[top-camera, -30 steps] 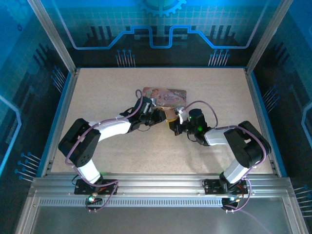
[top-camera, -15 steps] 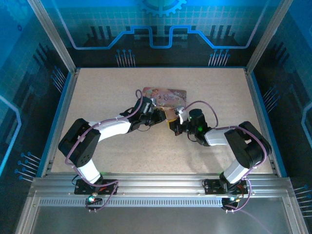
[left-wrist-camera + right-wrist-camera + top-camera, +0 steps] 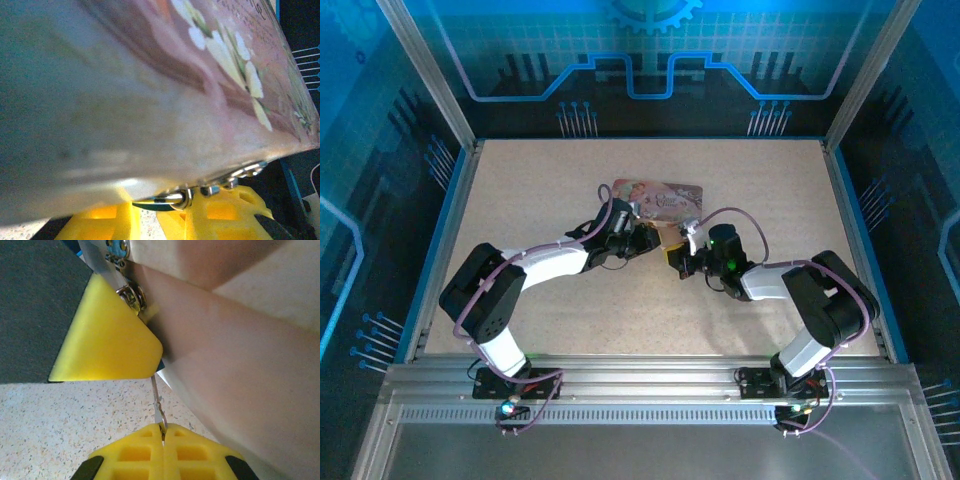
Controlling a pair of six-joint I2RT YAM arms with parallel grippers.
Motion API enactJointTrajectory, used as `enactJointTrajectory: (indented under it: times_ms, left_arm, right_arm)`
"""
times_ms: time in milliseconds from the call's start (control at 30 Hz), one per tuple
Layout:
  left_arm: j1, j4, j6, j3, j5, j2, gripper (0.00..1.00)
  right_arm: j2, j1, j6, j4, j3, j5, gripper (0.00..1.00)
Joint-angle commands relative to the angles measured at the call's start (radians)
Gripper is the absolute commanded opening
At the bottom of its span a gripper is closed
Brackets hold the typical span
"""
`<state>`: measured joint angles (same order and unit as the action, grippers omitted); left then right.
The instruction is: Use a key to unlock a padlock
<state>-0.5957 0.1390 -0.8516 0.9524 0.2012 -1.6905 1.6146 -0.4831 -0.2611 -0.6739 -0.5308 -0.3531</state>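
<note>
The tiny padlock point(image 3: 161, 201), dark bluish with a silver shackle, sits between the yellow fingers of my left gripper point(image 3: 145, 212), which is shut on it right under the pink tin. In the right wrist view a blue sliver of the padlock point(image 3: 159, 365) peeks from behind the left gripper's yellow finger point(image 3: 107, 340). My right gripper point(image 3: 163, 432) is shut on the key point(image 3: 158, 400), a thin metal sliver whose tip reaches up to that blue sliver. From above, the left gripper point(image 3: 645, 238) and right gripper point(image 3: 678, 256) meet tip to tip just in front of the tin.
The pink illustrated tin point(image 3: 660, 194) lies at mid-table behind both grippers and looms close in the left wrist view point(image 3: 150, 90) and the right wrist view point(image 3: 240, 365). Its metal latch point(image 3: 131, 296) shows beside the left finger. Speckled tabletop point(image 3: 620, 310) spreads around, bounded by blue walls.
The right wrist has not moved. Both grippers keep their holds and the tin has not moved.
</note>
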Motion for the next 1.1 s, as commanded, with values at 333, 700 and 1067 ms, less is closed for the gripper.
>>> enactJointTrajectory:
  times_ms: [333, 700, 1067]
  left_arm:
    - [-0.011, 0.023, -0.021, 0.028, 0.059, 0.048, 0.17]
    - [-0.011, -0.010, -0.014, 0.024, 0.077, 0.071, 0.17]
    - [-0.002, -0.025, -0.010, 0.035, 0.069, 0.078, 0.17]
  right_arm:
    - [0.020, -0.007, 0.019, -0.086, -0.019, -0.037, 0.00]
    - [0.021, 0.003, 0.057, -0.090, -0.033, -0.060, 0.00]
    - [-0.005, 0.003, 0.074, -0.064, 0.013, -0.070, 0.00]
